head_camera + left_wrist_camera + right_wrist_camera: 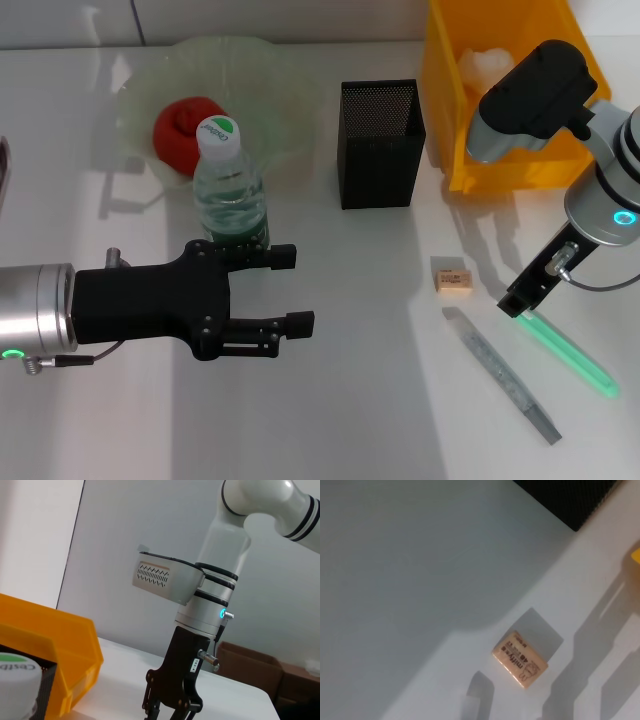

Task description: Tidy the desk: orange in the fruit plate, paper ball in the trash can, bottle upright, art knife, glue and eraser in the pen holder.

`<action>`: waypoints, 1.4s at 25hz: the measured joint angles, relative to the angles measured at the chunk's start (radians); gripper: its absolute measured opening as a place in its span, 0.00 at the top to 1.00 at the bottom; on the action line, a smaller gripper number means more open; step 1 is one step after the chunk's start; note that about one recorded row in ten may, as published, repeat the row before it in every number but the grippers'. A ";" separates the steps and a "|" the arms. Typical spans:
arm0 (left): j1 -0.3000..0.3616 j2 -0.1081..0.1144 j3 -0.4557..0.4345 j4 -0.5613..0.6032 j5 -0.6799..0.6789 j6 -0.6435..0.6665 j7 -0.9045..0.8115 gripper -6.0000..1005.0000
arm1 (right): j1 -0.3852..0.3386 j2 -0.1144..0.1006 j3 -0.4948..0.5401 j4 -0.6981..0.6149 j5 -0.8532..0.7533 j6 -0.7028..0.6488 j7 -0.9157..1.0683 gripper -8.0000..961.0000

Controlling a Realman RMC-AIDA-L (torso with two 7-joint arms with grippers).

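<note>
The bottle (228, 190) stands upright in front of the green fruit plate (270, 80), which holds the reddish orange (183, 130). My left gripper (295, 290) is open and empty just beside the bottle's base. The paper ball (487, 65) lies in the yellow trash can (450, 100). The black mesh pen holder (380, 143) stands mid-table. Near the right lie the eraser (452, 277) (520, 659), the art knife (500, 372) and the green glue (570, 350). My right gripper (522, 298) (172, 702) is down at the glue's far end.
The trash can (55, 645) stands close behind the right arm. The pen holder's corner (570, 500) is a short way from the eraser. The bottle cap (17, 677) is close to my left wrist. A dark object (3, 165) sits at the table's left edge.
</note>
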 joint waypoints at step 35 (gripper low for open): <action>0.004 0.000 -0.002 -0.001 -0.007 0.002 -0.001 0.18 | -0.163 -0.005 -0.010 -0.342 0.011 -0.011 0.034 0.81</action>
